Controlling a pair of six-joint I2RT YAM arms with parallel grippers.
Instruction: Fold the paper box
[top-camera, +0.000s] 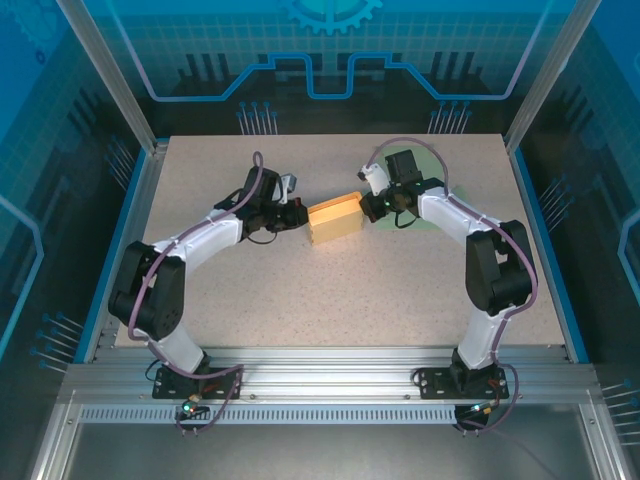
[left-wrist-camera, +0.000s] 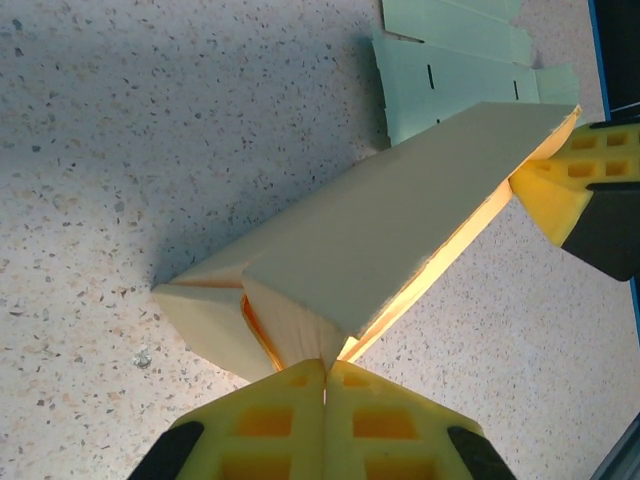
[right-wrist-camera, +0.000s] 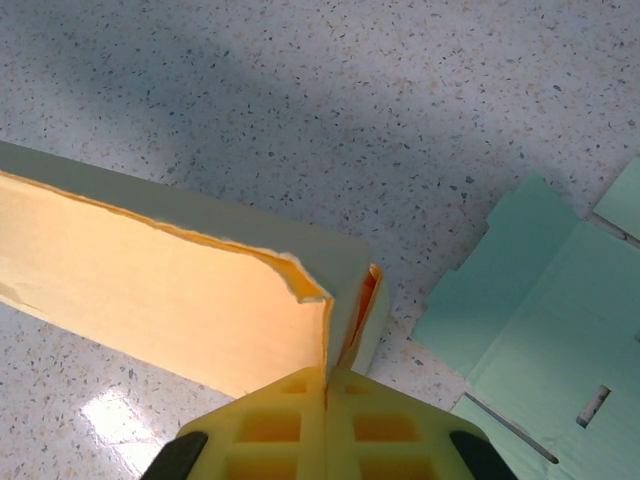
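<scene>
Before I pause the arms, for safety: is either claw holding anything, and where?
Yellow paper box: left claw pinches its left end flap, right claw its right end wall.

Worktop (top-camera: 330, 290): speckled beige, blue-edged. Carries one yellow paper box (top-camera: 334, 218) near centre, with pale green flat cardboard (right-wrist-camera: 540, 330) just beside it.

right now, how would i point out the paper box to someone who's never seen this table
On the speckled table, look to the middle of the far half. The paper box sits there between the left claw and the right claw, each pinching one end. It is yellow-tan and raised into a half-folded shape, unlike the pale green sheet lying flat beside it.
</scene>
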